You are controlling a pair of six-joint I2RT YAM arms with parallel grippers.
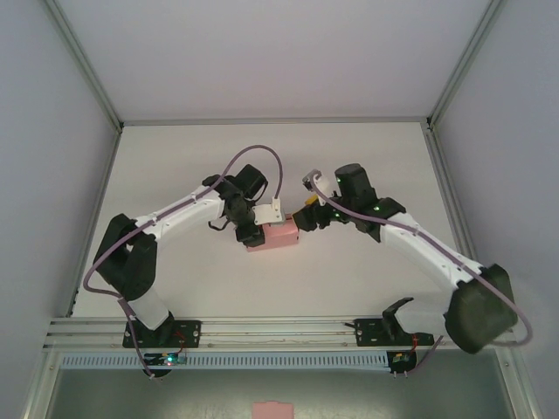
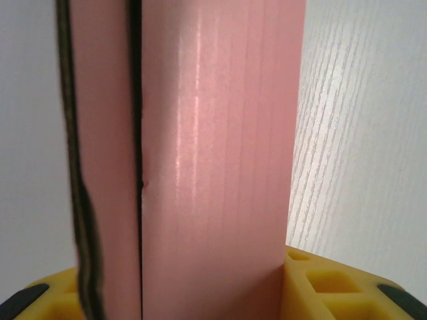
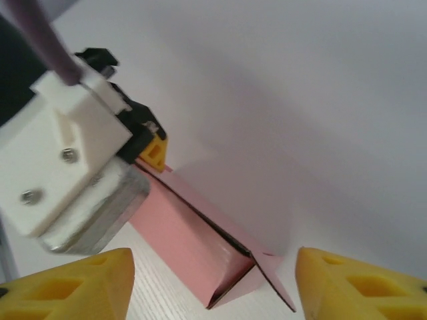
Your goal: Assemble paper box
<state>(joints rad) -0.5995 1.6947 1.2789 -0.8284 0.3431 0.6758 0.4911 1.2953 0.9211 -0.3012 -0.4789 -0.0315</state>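
The pink paper box lies on the white table between my two grippers. My left gripper is shut on the box's left end. In the left wrist view the box stands between the yellow fingers and touches them. My right gripper hovers just off the box's right end, open. In the right wrist view the box lies ahead of the open gripper, whose fingertips stand wide apart; the box's near end is open with a flap sticking out.
The table is ringed by grey walls and a metal frame rail at the near edge. A small pink scrap lies below the rail. The left arm's white wrist housing stands close on the left in the right wrist view.
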